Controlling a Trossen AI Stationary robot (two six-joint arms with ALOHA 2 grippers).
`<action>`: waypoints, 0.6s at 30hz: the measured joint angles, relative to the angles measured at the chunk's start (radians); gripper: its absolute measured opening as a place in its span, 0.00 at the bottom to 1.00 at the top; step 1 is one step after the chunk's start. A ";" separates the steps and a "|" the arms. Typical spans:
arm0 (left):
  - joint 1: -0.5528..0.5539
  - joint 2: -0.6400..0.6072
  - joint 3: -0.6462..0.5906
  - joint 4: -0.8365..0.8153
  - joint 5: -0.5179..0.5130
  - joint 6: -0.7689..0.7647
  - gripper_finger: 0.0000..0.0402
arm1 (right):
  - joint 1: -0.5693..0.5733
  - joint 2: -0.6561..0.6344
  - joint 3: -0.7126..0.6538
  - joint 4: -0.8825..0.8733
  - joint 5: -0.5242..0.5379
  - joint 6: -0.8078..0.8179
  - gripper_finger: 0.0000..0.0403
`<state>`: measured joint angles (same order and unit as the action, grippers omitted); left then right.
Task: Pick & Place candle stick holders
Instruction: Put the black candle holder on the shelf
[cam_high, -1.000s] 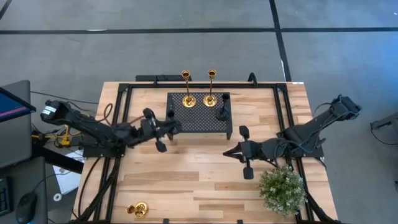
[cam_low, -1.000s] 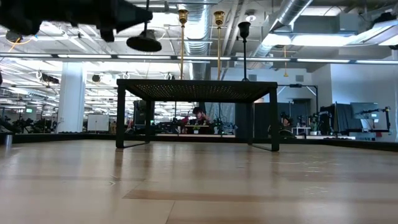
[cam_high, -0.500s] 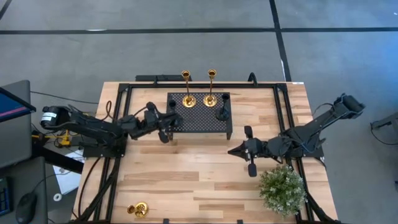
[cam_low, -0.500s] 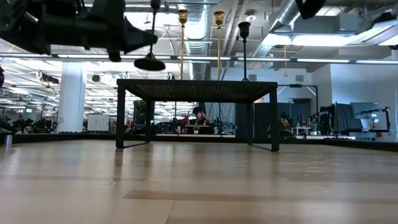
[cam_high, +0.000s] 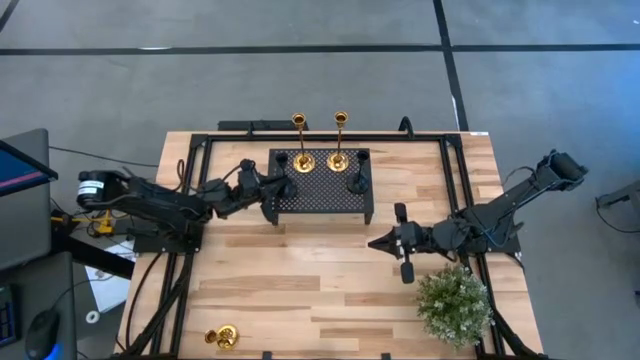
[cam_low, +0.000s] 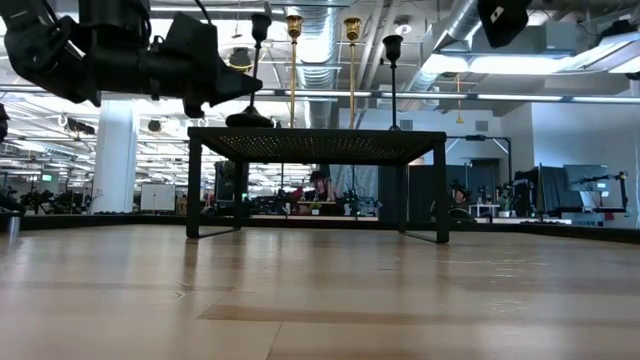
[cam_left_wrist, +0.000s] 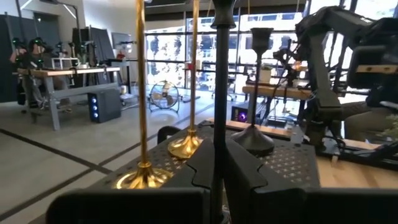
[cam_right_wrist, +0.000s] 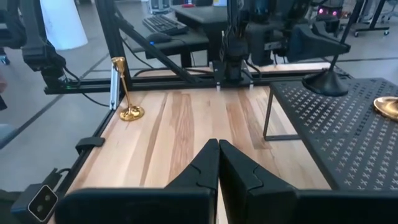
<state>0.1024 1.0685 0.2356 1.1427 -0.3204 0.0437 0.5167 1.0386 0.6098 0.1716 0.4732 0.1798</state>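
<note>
My left gripper (cam_high: 272, 190) is shut on a black candle stick holder (cam_low: 258, 60) at the left end of the black perforated stand (cam_high: 320, 195). Two tall gold holders (cam_high: 302, 160) (cam_high: 338, 158) and a second black holder (cam_high: 356, 181) stand by their round bases on the stand's top. A short gold holder (cam_high: 222, 337) stands on the table at the near left; it also shows in the right wrist view (cam_right_wrist: 127, 93). My right gripper (cam_high: 374, 242) is shut and empty over the table, to the right of the stand. My left gripper pinches the black holder's slim stem (cam_left_wrist: 219, 124) between its two fingers. The fingers lie level, coming from the table's left side, across the stem. The holder is upright, its round base (cam_low: 250, 119) at the stand's top; I cannot tell whether the base touches it.
A green bushy plant (cam_high: 455, 305) stands at the near right, close to my right arm. A black frame (cam_high: 195, 200) runs around the table's edges. Bare wood lies in the table's middle and near part (cam_high: 300, 290).
My left gripper has gone toward the far edge and the stand, and down, carrying the black holder upright from above the table to the stand's left end. My right gripper has drawn back a little toward the table's right edge.
</note>
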 joint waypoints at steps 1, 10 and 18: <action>0.003 0.007 0.000 0.010 0.000 0.000 0.03 | 0.000 0.000 0.000 0.006 0.000 -0.006 0.00; 0.018 0.052 0.000 0.055 0.000 0.000 0.03 | 0.000 0.000 0.000 0.028 0.000 -0.022 0.00; 0.018 0.086 0.000 0.098 0.000 0.000 0.03 | 0.000 0.000 0.000 0.047 0.000 -0.032 0.00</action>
<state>0.1207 1.1546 0.2356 1.2410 -0.3206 0.0437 0.5167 1.0386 0.6098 0.2184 0.4728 0.1474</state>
